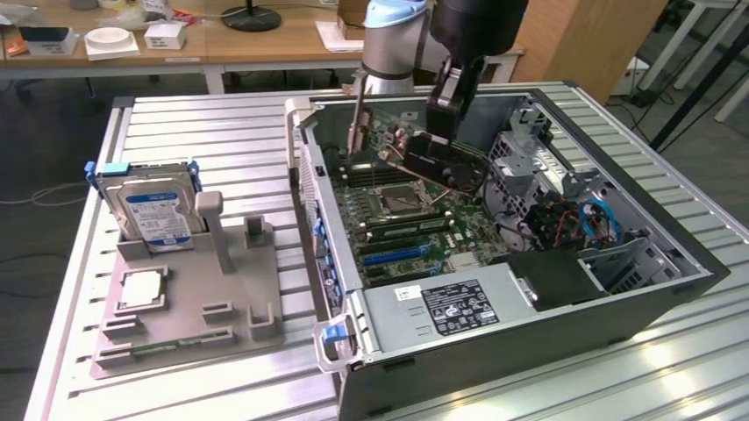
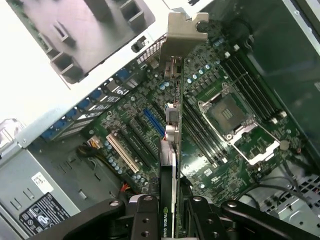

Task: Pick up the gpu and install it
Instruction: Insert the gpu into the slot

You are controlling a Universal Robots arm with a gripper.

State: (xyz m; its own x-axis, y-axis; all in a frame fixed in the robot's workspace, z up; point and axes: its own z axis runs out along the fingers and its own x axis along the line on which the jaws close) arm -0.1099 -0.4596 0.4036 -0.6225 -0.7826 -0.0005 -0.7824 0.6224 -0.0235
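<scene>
The gpu (image 1: 443,165), a thin black card with a silvery bracket (image 1: 357,132) at one end, hangs tilted over the motherboard (image 1: 404,224) inside the open computer case. My gripper (image 1: 445,130) is shut on the card's upper edge. In the wrist view the gpu (image 2: 172,160) shows edge-on between my two black fingers (image 2: 142,217), its bracket (image 2: 181,35) at the far end. It is above the expansion slots, near the blue slot (image 2: 154,122), and sits in none of them.
The case walls (image 1: 307,175) ring the motherboard. The CPU socket (image 1: 395,203) and the power supply (image 1: 451,307) lie inside. On the exterior view's left, a grey fixture (image 1: 193,316) holds a silver hard drive (image 1: 154,215) with a blue label.
</scene>
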